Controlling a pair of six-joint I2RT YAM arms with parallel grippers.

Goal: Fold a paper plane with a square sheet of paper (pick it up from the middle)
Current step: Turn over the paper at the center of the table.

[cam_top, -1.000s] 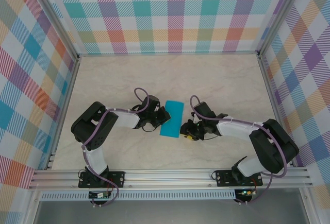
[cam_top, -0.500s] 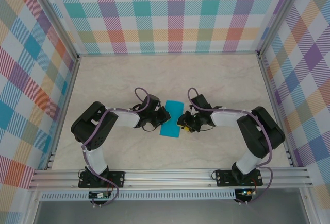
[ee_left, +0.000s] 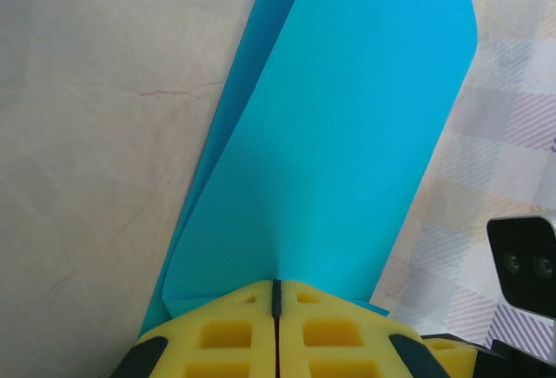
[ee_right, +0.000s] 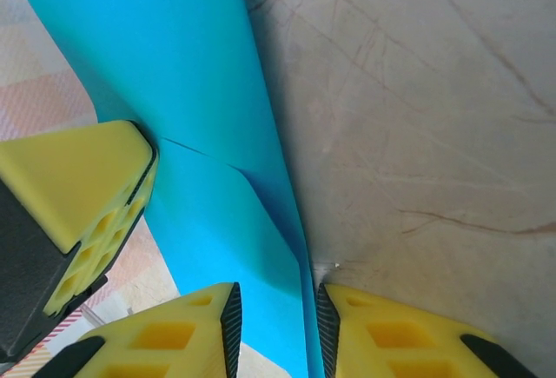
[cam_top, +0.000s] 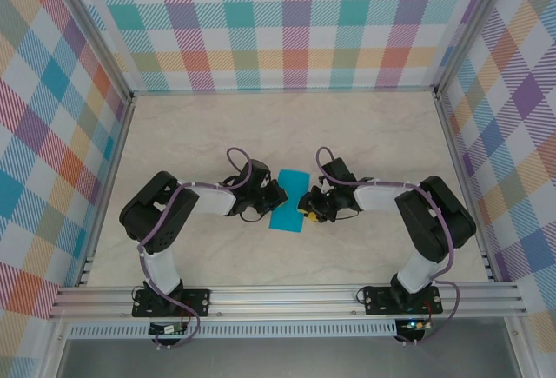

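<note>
Top view: the table (cam_top: pixel 261 126) is a pale marbled beige slab with thin brown veins. It is closed in at the back and on both sides by plaid walls (cam_top: pixel 287 22) in teal, orange, purple and white. An aluminium rail (cam_top: pixel 287 301) runs along the bottom of the frame, with both arm bases bolted to it.

The square sheet of paper (cam_top: pixel 289 200) sits at the centre of the frame, between the two wrists, and reads as a narrow teal strip tilted slightly to the right.

Left gripper (cam_top: pixel 276 194): in the left wrist view its yellow pads (ee_left: pixel 226 334) meet with no gap at the bottom centre. The sheet (ee_left: pixel 347 135) comes out of the seam and fans toward the upper right, showing two layers along its left edge.

Right gripper (ee_right: pixel 278 317): the jaws stand narrow with a slot between the pads at the bottom of the frame. The sheet's edge (ee_right: pixel 200 222) runs down into that slot. I see the pads apart, not pinched onto the paper.
</note>
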